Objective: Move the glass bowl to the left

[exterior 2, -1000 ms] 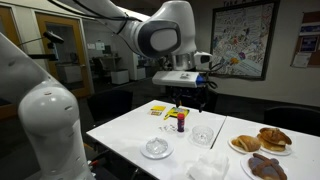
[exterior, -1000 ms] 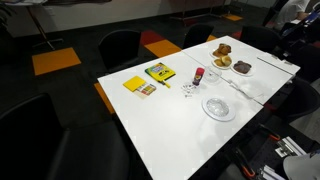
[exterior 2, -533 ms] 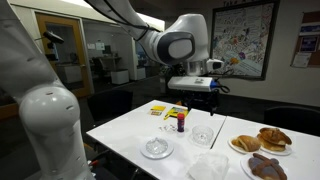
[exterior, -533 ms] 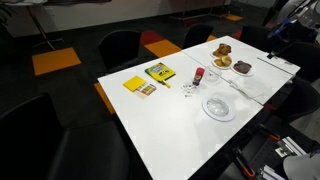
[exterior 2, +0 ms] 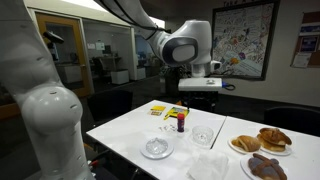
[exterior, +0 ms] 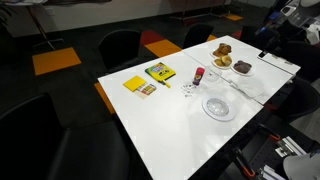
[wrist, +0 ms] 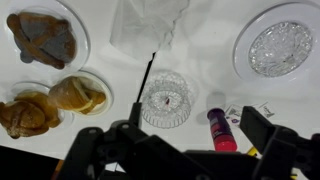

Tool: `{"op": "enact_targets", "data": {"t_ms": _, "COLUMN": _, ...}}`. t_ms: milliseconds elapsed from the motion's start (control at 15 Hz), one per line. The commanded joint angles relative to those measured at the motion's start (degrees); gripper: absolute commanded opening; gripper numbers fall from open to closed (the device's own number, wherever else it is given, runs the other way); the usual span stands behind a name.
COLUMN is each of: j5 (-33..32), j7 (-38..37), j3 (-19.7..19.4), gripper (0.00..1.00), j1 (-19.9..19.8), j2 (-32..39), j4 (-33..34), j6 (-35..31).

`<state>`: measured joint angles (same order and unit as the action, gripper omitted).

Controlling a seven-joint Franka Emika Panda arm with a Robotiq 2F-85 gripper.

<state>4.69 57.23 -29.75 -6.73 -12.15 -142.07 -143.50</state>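
Note:
The small clear glass bowl (wrist: 165, 100) stands on the white table, in the wrist view just above and between my finger tips. It also shows in both exterior views (exterior 2: 203, 135) (exterior: 211, 75), next to the small red-capped bottle (wrist: 221, 130). My gripper (wrist: 180, 152) is open and empty. In an exterior view it hangs high over the table (exterior 2: 198, 96), roughly above the bowl and bottle, touching nothing.
A wide flat glass dish (wrist: 280, 48) (exterior 2: 155, 148) lies near the bowl. Plates of pastries (wrist: 42, 35) (wrist: 80, 93) (exterior 2: 272, 137) and a clear plastic bag (wrist: 148, 22) lie on the other side. Yellow boxes (exterior: 158, 72) sit beyond the bottle.
My arm has moved a short way over the table and the gripper now hangs above the bowl and bottle. Nothing on the table has moved.

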Motion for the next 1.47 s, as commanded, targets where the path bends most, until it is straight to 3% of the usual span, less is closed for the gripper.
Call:
{"op": "enact_targets", "data": {"t_ms": 0, "j5": 2.45, "j7": 3.37, "j3": 2.48, "gripper": 1.00, "j1": -2.16, "j2": 0.36, "j4": 0.07, "j6": 0.15}}
{"op": "enact_targets", "data": {"t_ms": 267, "j5": 3.12, "j7": 5.38, "j3": 2.54, "gripper": 1.00, "j1": -1.97, "j2": 0.61, "j4": 0.19, "j6": 0.16}}
{"op": "enact_targets", "data": {"t_ms": 467, "j5": 11.61, "j7": 15.34, "j3": 0.64, "gripper": 1.00, "j1": 0.61, "j2": 3.94, "j4": 1.92, "j6": -1.23}}
{"op": "enact_targets", "data": {"t_ms": 733, "j5": 22.04, "j7": 28.92, "j3": 0.88, "gripper": 1.00, "j1": 0.10, "j2": 9.11, "j4": 4.88, "j6": -1.09}}
{"op": "enact_targets", "data": {"t_ms": 1000, "j5": 32.57, "j7": 44.43, "j3": 4.32, "gripper": 1.00, "j1": -2.00, "j2": 13.79, "j4": 7.89, "j6": -0.20}}
{"op": "enact_targets", "data": {"t_ms": 1400, "j5": 35.92, "j7": 55.87, "j3": 11.30, "gripper": 1.00, "j1": -6.28, "j2": 21.70, "j4": 12.04, "j6": 0.54}}
